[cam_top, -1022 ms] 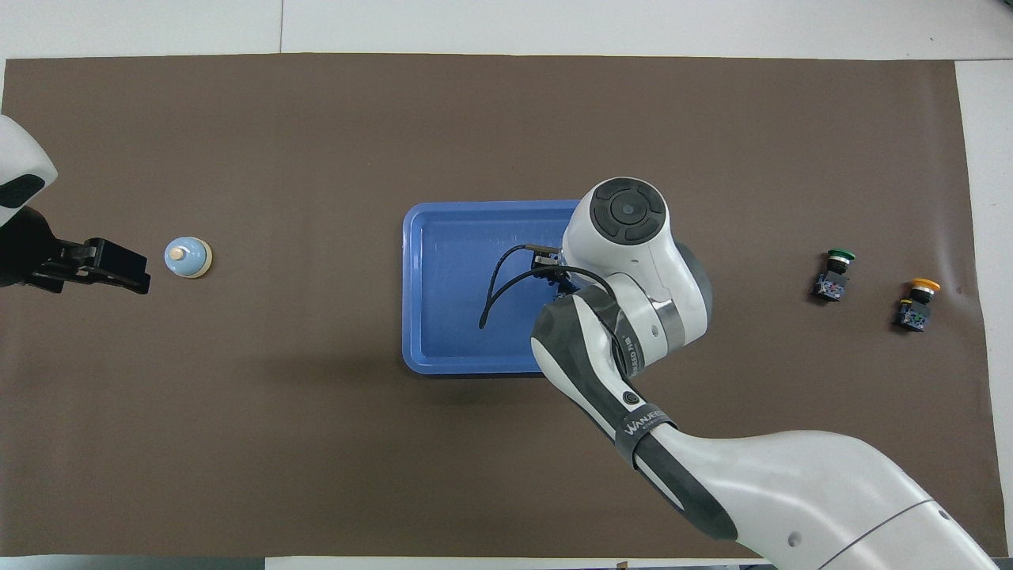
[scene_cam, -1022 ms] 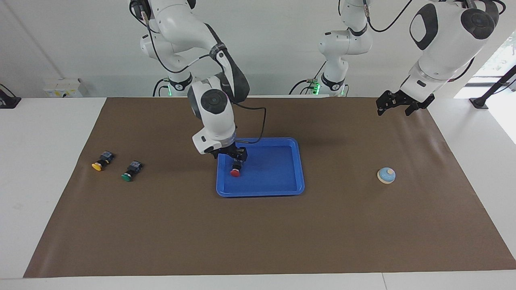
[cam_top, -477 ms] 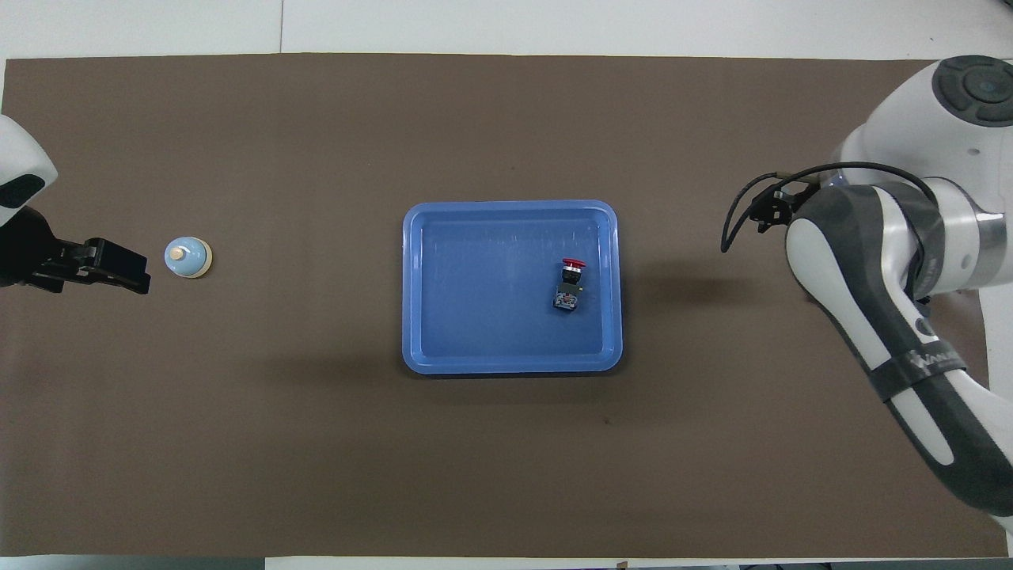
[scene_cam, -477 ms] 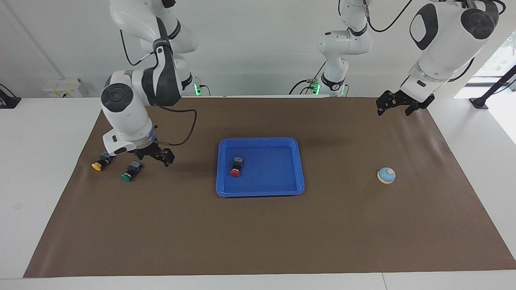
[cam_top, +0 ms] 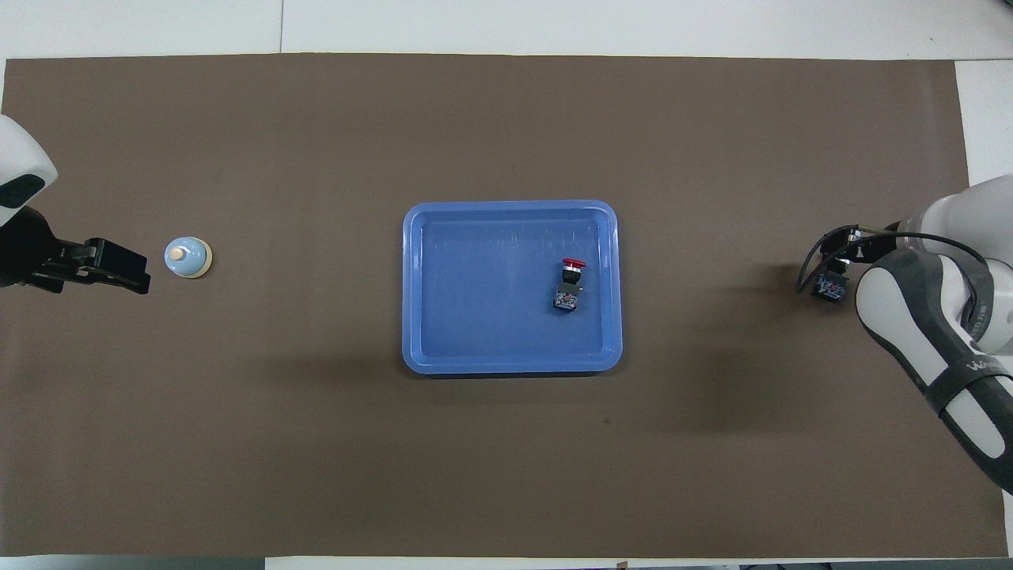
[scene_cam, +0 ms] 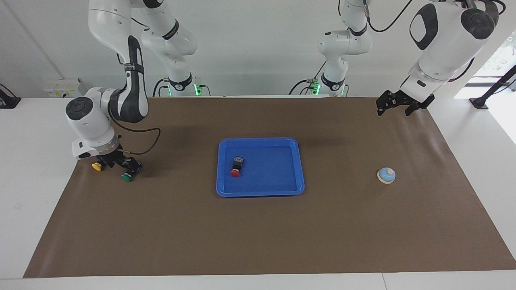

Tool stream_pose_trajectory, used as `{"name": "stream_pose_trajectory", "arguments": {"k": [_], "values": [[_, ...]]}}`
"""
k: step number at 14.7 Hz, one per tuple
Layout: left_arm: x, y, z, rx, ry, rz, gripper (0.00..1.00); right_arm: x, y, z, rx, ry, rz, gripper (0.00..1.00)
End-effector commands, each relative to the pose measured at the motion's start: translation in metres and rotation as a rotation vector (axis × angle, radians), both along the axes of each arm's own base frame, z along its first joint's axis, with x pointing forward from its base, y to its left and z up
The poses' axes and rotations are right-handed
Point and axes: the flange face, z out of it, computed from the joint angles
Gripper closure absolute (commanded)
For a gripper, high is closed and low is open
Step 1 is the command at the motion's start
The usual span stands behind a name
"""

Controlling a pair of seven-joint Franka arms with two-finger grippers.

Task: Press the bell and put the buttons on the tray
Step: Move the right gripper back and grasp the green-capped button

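Note:
The blue tray [scene_cam: 299,167] [cam_top: 411,285] sits mid-mat with the red button [scene_cam: 236,167] [cam_top: 570,283] lying in it. The yellow button [scene_cam: 96,166] and the green button [scene_cam: 128,175] [cam_top: 829,287] lie on the mat toward the right arm's end. My right gripper [scene_cam: 120,164] [cam_top: 845,252] is down low over these two, open, close against the green one; whether it touches I cannot tell. From overhead the arm hides the yellow button. The bell [scene_cam: 386,175] [cam_top: 187,258] stands toward the left arm's end. My left gripper [scene_cam: 395,108] [cam_top: 119,271] waits open in the air.
A brown mat [scene_cam: 258,233] covers the table, with white table edges around it. The right arm's cable [scene_cam: 151,143] loops beside its wrist.
The right arm let go of the red button in the tray, swung to the yellow and green buttons and came down over them. The left arm has not moved.

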Motion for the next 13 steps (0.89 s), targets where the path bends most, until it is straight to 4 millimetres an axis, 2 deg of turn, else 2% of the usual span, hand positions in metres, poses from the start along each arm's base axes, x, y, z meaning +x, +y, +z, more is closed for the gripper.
{"name": "stream_pose_trajectory", "arguments": {"k": [1,4,5,6,7,9,12,13], "values": [[-0.001,0.001,0.005,0.004,-0.004,0.012,0.0,-0.014,0.008,-0.007,-0.005,-0.033,-0.008,0.0],[-0.001,0.001,0.005,0.004,-0.004,0.01,0.0,-0.026,0.013,-0.024,0.002,-0.029,-0.032,0.0],[-0.001,0.001,0.005,0.004,-0.004,0.012,0.0,-0.027,0.013,-0.026,0.002,-0.032,-0.031,0.05],[-0.001,0.001,0.005,0.003,-0.004,0.012,0.0,-0.028,0.013,-0.026,0.002,-0.03,-0.029,0.17],[-0.001,0.001,0.005,0.003,-0.006,0.012,0.0,-0.028,0.013,-0.027,0.003,-0.028,-0.025,0.43],[-0.001,0.001,0.005,0.003,-0.004,0.012,0.0,-0.029,0.014,-0.027,0.003,-0.019,-0.02,1.0],[-0.001,0.001,0.005,0.004,-0.004,0.012,0.0,-0.026,0.022,-0.023,0.004,-0.008,-0.006,1.0],[-0.001,0.001,0.005,0.004,-0.004,0.012,0.0,-0.023,0.025,-0.015,0.004,0.004,-0.003,1.0]]}}
